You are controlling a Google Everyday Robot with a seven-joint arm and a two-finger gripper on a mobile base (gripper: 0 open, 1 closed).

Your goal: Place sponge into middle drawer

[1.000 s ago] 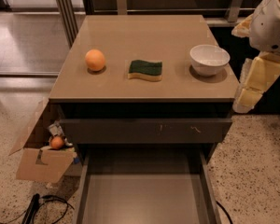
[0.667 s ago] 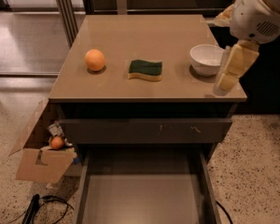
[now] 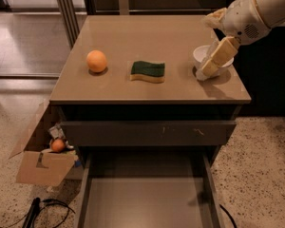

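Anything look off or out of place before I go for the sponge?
Nothing spilled on the countertop; the sponge lies flat, orange beside it. Oddities: a cardboard box sits open and askew on the floor at left, and the closed drawer front shows pale scratches. The gripper hangs over the white bowl.

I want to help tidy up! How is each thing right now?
sponge: flat on cabinet top, green side up
middle drawer: pulled open, no sponge inside
upper drawer: shut
orange: resting on top
bowl: upright
gripper: by the bowl, apart from sponge
cardboard box: open, on floor
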